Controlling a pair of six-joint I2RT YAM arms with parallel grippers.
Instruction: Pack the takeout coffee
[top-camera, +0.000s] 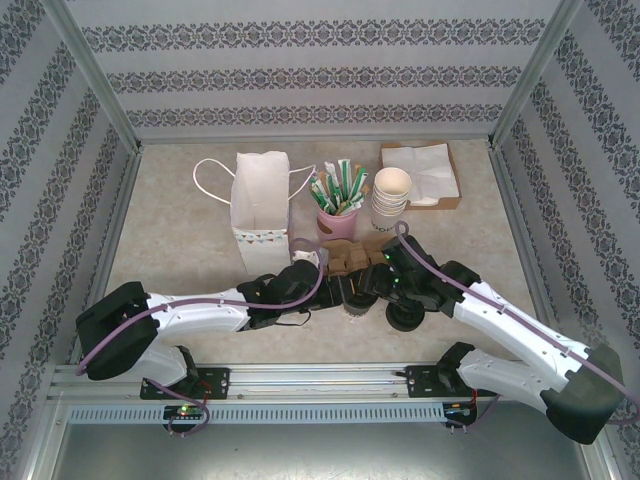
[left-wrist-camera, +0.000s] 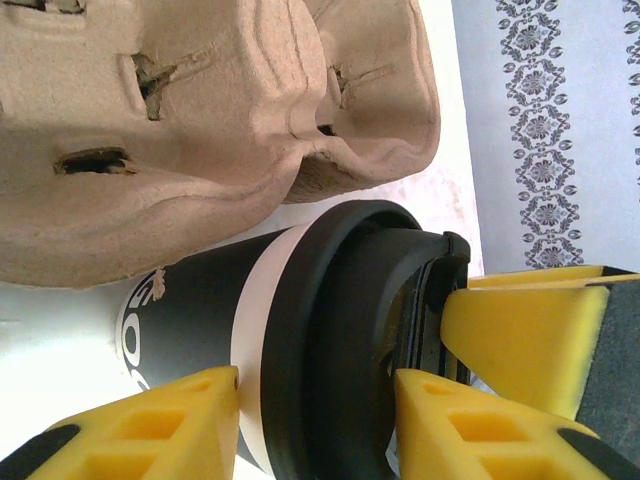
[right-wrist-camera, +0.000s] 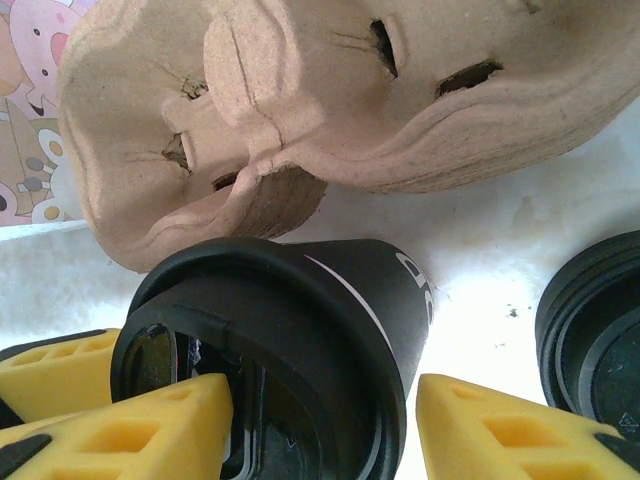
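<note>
Takeout coffee (left-wrist-camera: 200, 320) hemmed: left claw (left-wrist-camera: 315, 420), right claw (right-wrist-camera: 320, 425) astride, carrier (left-wrist-camera: 200, 120) just beside.

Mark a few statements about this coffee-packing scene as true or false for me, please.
The coffee cup wears a black lid. True.
The coffee cup sits in the cardboard carrier. False: it is on the table, outside the carrier.
The left claw and the right claw each have fingers either side of the coffee cup. True.
The paper bag lies flat. False: it stands upright, open.
The stack of lidless cups is left of the bag. False: it is to the bag's right.
</note>
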